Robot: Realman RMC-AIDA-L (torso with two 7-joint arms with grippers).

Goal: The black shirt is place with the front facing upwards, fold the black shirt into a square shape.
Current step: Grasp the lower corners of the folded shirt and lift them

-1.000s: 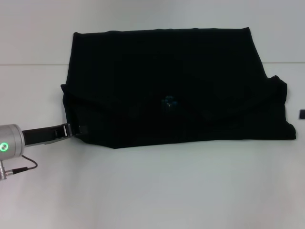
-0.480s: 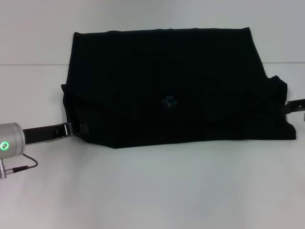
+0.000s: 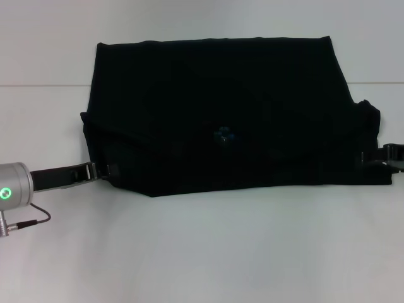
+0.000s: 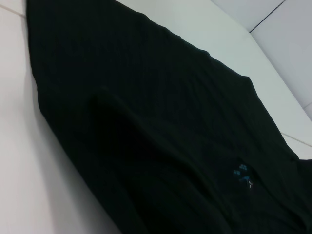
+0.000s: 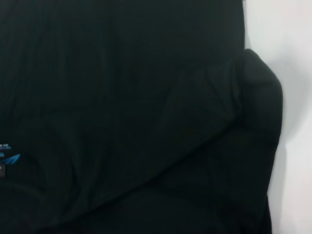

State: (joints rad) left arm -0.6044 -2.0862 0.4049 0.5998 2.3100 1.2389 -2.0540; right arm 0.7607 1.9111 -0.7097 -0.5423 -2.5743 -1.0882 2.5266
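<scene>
the black shirt [image 3: 227, 120] lies on the white worktop [image 3: 208, 252] folded once into a wide band, between the left hand [image 3: 101, 171] and right hand [image 3: 386, 154], whose grips i cannot tell, and still needs folding square.

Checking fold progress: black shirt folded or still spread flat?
Partly folded: the black shirt lies as a wide band with a doubled layer across its near half, not yet square.

Black shirt [image 3: 227, 120] covers the middle and far counter [image 3: 208, 252]. Wide bare counter along the near side, narrower bare strips past both shirt ends. Left gripper [image 3: 104, 170] sits at the shirt's left edge, right gripper [image 3: 391, 154] at its right edge.
</scene>
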